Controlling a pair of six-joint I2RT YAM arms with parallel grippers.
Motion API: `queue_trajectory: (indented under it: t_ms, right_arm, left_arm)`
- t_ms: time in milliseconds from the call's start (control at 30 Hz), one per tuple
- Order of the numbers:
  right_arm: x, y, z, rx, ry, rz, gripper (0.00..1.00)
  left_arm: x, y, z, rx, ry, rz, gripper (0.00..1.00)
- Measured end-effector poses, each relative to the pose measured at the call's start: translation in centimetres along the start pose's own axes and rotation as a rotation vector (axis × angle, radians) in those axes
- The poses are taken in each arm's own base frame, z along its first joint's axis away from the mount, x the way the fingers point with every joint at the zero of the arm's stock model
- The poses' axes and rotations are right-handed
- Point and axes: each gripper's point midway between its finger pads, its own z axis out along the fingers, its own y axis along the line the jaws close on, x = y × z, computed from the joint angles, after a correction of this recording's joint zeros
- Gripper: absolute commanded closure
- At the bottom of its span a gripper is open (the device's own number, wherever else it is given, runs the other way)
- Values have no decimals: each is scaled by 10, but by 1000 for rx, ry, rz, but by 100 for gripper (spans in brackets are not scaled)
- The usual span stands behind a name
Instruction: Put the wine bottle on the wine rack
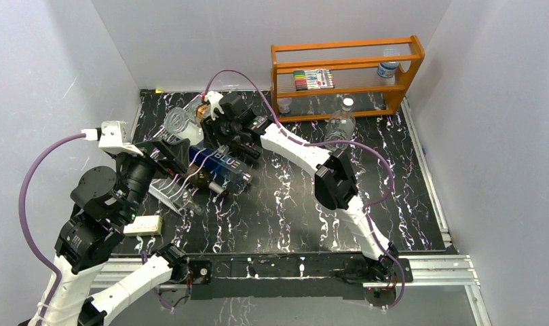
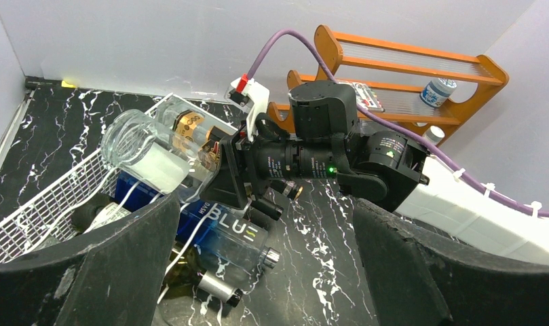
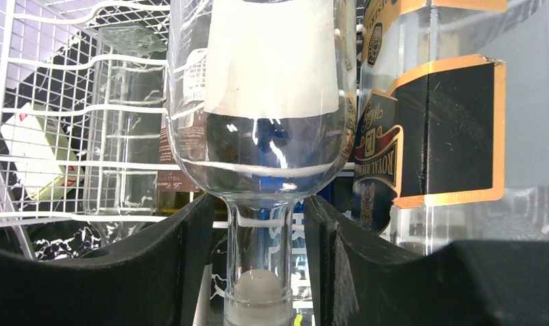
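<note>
Right end effector (image 3: 258, 210) loosely straddles wine bottle (image 3: 258, 81) neck.

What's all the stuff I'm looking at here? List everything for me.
wine rack: one, white wire, table's left
clear bottle: one, white label, top of rack
square bottle: one, gold-black label, beside it
blue bottle: one, lower in rack
dark bottle: one, silver cap, below the blue
wooden shelf: one, orange, back right
marker set: one, multicoloured, on shelf
small bottle: one, blue label, shelf's right end
plastic bottle: one, clear, before shelf
table: one, black marbled
left gripper: black, open, facing rack
right gripper: black, astride clear bottle's neck
</note>
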Motion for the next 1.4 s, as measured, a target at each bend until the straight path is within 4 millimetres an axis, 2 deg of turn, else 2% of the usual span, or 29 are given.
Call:
queue_trajectory:
  t_ms: [133, 267, 467, 533, 633, 733, 867, 933, 1000, 1133, 1233, 1333, 1400]
  right_arm:
    - [-9, 3, -7, -1, -44, -3, 33]
    - [-44, 12, -40, 10, -160, -28, 33]
    - [-114, 33, -135, 65, -401, -83, 32]
    - [-125, 32, -168, 119, -463, -92, 32]
    - [-127, 18, -206, 236, -510, -95, 32]
    - [-111, -13, -238, 393, -503, -74, 31]
    - [-81, -69, -279, 605, -452, -17, 29]
    - [-62, -99, -303, 702, -417, 15, 27]
    - [-47, -120, -326, 783, -387, 41, 25]
    - [-22, -144, -367, 898, -346, 81, 24]
    - [-8, -162, -386, 965, -329, 116, 23]
    - [7, -183, -396, 1025, -289, 149, 23]
    - [17, -195, -395, 1052, -251, 172, 23]
  left_arm:
    - [0, 0, 0, 0, 0, -1, 2]
    - [0, 0, 0, 0, 0, -7, 2]
    - [2, -1, 1, 1, 5, -12, 2]
    - [3, -1, 1, 2, 8, -13, 2]
    - [8, -1, 2, -1, 19, -10, 2]
    - [20, 0, 6, -5, 45, -4, 2]
    - [46, 0, 14, -8, 106, 4, 2]
    - [65, 0, 19, -9, 150, 9, 2]
    - [88, 0, 24, -16, 202, 17, 2]
    - [138, 3, 33, -29, 312, 21, 2]
    - [167, 4, 36, -29, 375, 15, 2]
    - [179, 2, 38, -24, 402, 4, 2]
    - [181, -1, 40, -16, 405, -5, 2]
